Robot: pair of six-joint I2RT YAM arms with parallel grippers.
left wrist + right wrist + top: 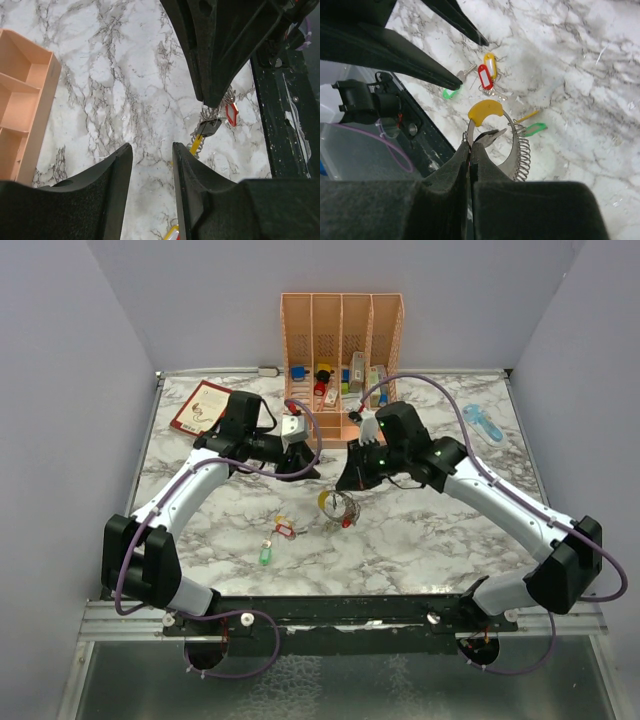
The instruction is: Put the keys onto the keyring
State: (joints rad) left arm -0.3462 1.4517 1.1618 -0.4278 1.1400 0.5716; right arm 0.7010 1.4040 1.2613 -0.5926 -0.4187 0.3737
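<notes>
The right fingers [470, 146] are pinched shut on the keyring [342, 506], holding it over the marble bench [570, 60] — whether the loop touches the surface is hard to tell. The left fingers [127, 152] stand apart with nothing between them, close beside the ring. Nearby, loose keys [485, 76] lie on the bench — red, yellow and green tags

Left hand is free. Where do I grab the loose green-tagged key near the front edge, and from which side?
Grip the green-tagged key by its tag, coming straight down with the left hand and closing across the tag's narrow width. It lies flat on the table, apart from the red and yellow tags, so both long edges look free; the metal blade seems too thin.
</notes>
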